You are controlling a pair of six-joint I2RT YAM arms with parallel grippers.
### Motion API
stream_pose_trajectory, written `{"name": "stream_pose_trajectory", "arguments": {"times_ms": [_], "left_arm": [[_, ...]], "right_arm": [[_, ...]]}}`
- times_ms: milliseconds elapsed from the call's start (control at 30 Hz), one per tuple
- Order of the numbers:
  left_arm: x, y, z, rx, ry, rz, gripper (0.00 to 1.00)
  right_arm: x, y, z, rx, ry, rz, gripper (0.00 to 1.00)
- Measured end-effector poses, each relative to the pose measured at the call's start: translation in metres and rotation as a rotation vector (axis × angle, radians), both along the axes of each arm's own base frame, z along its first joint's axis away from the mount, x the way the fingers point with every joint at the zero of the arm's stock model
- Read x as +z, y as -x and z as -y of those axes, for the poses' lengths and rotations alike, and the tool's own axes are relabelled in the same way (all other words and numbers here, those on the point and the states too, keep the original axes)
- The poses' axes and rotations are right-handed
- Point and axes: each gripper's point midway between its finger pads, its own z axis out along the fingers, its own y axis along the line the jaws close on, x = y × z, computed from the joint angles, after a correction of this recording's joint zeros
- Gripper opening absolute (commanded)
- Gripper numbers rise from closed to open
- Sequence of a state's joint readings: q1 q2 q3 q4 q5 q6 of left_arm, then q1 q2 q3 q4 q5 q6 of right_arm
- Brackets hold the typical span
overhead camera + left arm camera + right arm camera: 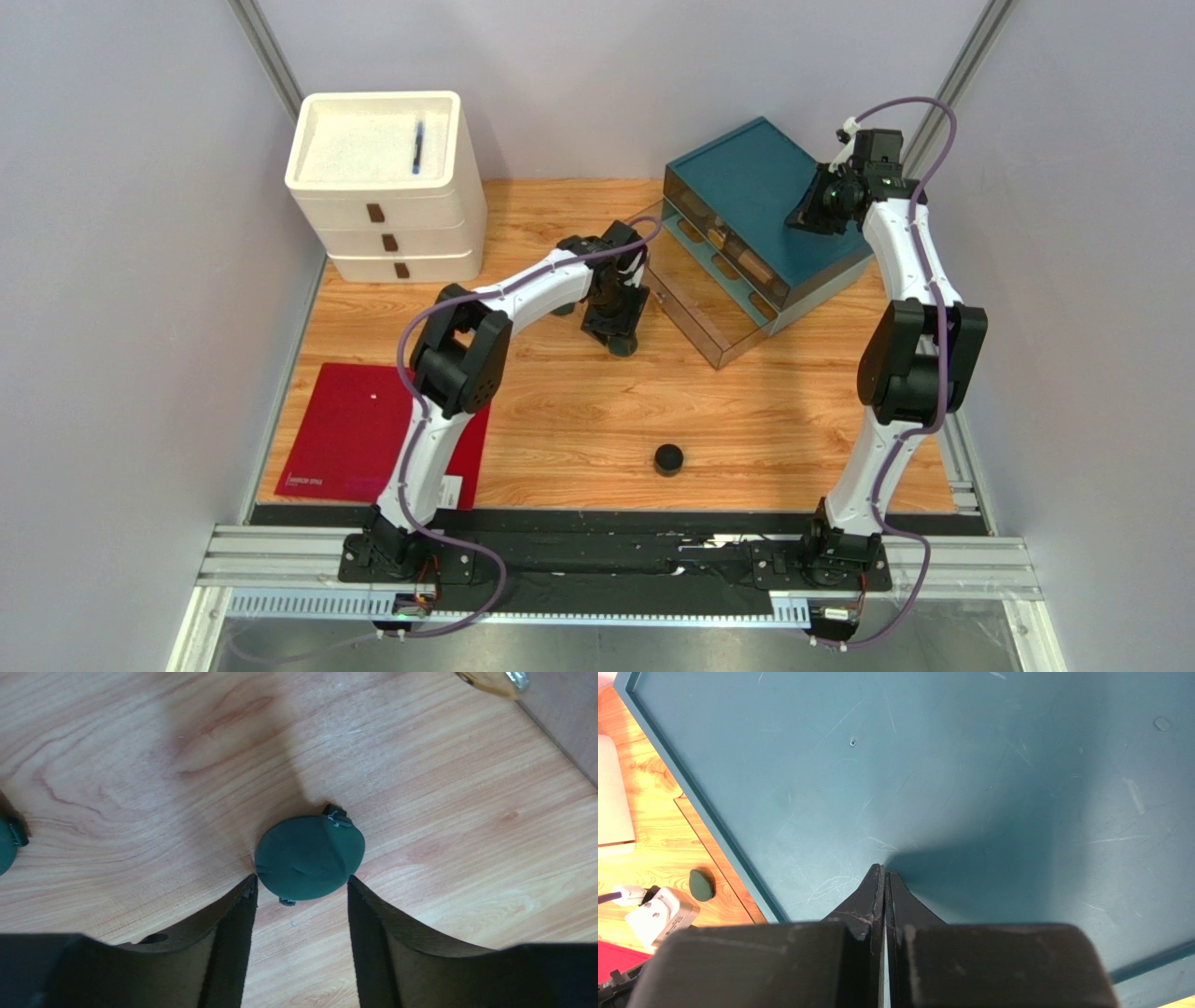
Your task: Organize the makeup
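Note:
A flat dark-green disc point(309, 857) lies on the wooden table point(435, 798). My left gripper point(302, 882) is open, its fingertips just at the disc's near edge on either side. A second dark-green disc point(5, 845) shows at the left edge of that view. A disc also shows in the right wrist view point(701, 884). A gold-coloured piece point(491, 680) peeks in at the top right. The black round jar point(669, 458) stands alone near the front. My right gripper point(885, 871) is shut and empty over the teal drawer unit's top point(1018, 777).
The teal drawer unit point(765, 182) stands at the back right with its bottom drawer point(701, 280) pulled out towards my left gripper point(613, 329). A white drawer unit point(379, 182) at the back left carries a blue pen point(418, 144). A red mat point(351, 427) lies front left.

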State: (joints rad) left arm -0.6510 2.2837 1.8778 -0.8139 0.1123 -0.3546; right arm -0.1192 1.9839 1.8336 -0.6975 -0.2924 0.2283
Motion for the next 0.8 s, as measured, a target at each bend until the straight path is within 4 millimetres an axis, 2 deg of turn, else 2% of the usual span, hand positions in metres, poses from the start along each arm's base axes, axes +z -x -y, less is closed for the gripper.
{"name": "stream_pose_trajectory", "arguments": {"times_ms": [33, 133, 367, 533, 667, 800], "left_arm": [[0.000, 0.000, 0.000, -0.002, -0.003, 0.001, 0.31], [-0.004, -0.001, 0.001, -0.006, -0.016, -0.002, 0.00], [-0.004, -0.002, 0.002, -0.003, -0.025, -0.001, 0.00], [0.001, 0.004, -0.006, 0.003, -0.054, 0.019, 0.00], [0.030, 0.002, -0.008, 0.013, -0.033, 0.065, 0.00], [0.075, -0.008, 0.001, 0.028, 0.043, 0.147, 0.00]], "right_arm": [[0.000, 0.000, 0.000, 0.000, 0.000, 0.000, 0.01], [0.000, 0.000, 0.000, 0.000, 0.000, 0.000, 0.01], [0.000, 0.000, 0.000, 0.000, 0.000, 0.000, 0.01], [0.000, 0.000, 0.000, 0.000, -0.001, 0.000, 0.01], [0.000, 0.000, 0.000, 0.000, -0.001, 0.000, 0.01], [0.000, 0.000, 0.000, 0.000, -0.001, 0.000, 0.01]]}}
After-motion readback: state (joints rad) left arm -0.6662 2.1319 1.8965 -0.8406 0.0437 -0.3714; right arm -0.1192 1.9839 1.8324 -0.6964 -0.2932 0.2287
